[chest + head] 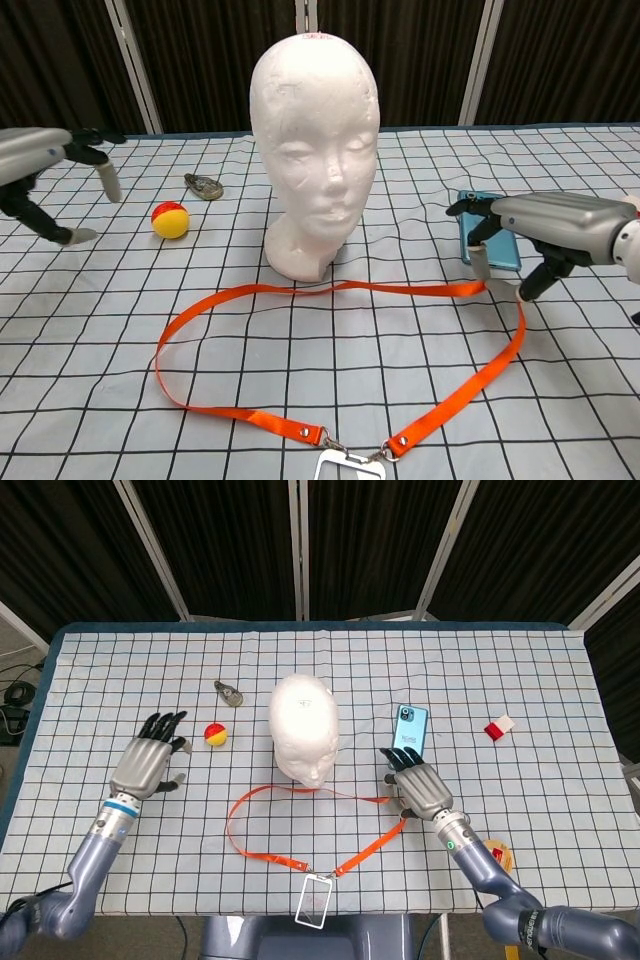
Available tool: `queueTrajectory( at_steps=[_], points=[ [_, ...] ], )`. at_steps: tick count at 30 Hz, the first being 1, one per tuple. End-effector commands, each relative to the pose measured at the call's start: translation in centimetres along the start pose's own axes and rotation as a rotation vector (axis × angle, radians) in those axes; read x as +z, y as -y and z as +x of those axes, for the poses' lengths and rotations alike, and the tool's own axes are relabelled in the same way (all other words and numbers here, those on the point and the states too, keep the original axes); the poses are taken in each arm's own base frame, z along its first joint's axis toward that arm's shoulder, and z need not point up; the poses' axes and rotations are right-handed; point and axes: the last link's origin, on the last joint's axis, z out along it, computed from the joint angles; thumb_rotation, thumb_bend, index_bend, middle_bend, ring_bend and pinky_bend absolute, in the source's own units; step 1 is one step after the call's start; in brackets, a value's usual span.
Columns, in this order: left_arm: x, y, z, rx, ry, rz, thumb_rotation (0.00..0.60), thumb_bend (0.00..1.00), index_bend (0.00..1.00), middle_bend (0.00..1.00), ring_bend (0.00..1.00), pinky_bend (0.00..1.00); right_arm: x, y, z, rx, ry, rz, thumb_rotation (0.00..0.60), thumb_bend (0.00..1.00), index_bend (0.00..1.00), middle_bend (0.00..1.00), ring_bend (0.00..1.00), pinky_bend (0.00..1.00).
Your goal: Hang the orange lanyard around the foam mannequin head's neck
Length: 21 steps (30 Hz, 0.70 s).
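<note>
The white foam mannequin head (305,725) (315,130) stands upright mid-table, facing me. The orange lanyard (300,789) (290,290) lies as a flat loop in front of its neck, with the clear badge holder (315,901) (345,465) at the near table edge. My right hand (418,786) (540,225) pinches the loop's right end, and the strap there sits slightly off the cloth. Near the left, my left hand (150,763) (40,165) hovers with its fingers spread, holding nothing.
A red and yellow ball (215,734) (170,219) lies just right of my left hand. Behind it is a small metal clip (230,693) (205,186). A blue phone (411,730) (490,240) sits behind my right hand. At the right are a red-white block (499,727) and a round tin (495,855).
</note>
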Motion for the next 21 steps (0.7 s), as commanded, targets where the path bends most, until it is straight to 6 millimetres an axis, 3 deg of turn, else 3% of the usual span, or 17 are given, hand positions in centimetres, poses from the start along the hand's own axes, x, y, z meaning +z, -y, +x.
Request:
queueTrajectory(
  at_steps=[1, 8, 21],
  points=[
    [2.4, -2.4, -1.3, -0.023, 0.036, -0.055, 0.600, 0.29, 0.43, 0.00, 0.00, 0.00, 0.0, 0.0, 0.1, 0.008, 0.003, 0.002, 0.600, 0.44, 0.73, 0.04, 0.00, 0.00],
    [4.5, -5.9, -4.0, -0.058, 0.089, -0.128, 0.600, 0.29, 0.44, 0.00, 0.00, 0.00, 0.1, 0.2, 0.4, 0.034, 0.004, 0.006, 0.600, 0.44, 0.74, 0.05, 0.00, 0.00],
    [5.7, -8.6, -7.1, -0.108, 0.152, -0.175, 0.600, 0.34, 0.48, 0.00, 0.00, 0.00, 0.4, 0.3, 0.6, 0.050, 0.002, 0.019, 0.600, 0.44, 0.74, 0.05, 0.00, 0.00]
  ],
)
